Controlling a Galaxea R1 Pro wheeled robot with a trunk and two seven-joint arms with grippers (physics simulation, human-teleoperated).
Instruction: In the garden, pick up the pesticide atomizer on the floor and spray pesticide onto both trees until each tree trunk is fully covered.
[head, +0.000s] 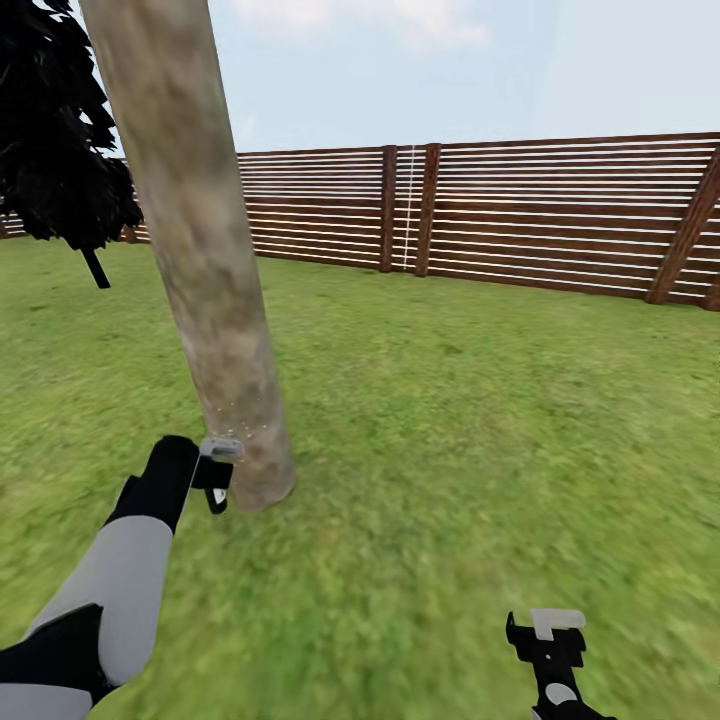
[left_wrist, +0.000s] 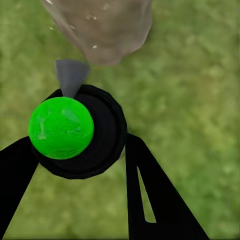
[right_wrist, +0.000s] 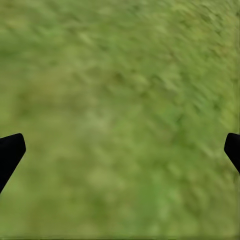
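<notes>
pickup: done, left gripper (left_wrist: 80, 165) clamps atomizer (left_wrist: 75, 132) | nozzle at trunk (head: 205, 260) base, 8 o'clock in head view, specks on bark there | right gripper (right_wrist: 120, 150) wide, empty over lawn (head: 480, 400) | left: rest of trunk, likely second tree

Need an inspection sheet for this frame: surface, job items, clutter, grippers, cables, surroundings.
Surface: green lawn, no stepping stones seen.
Job's things: tree trunk leaning, pale specks near its base; atomizer, green ball on black body, grey nozzle toward the trunk.
Clutter: nothing seen.
Grippers: left gripper shut on the atomizer beside the trunk base; right gripper open over grass, empty.
Cables: nothing seen.
Surroundings: brown slat fence, near-black cypress, pale sky.
</notes>
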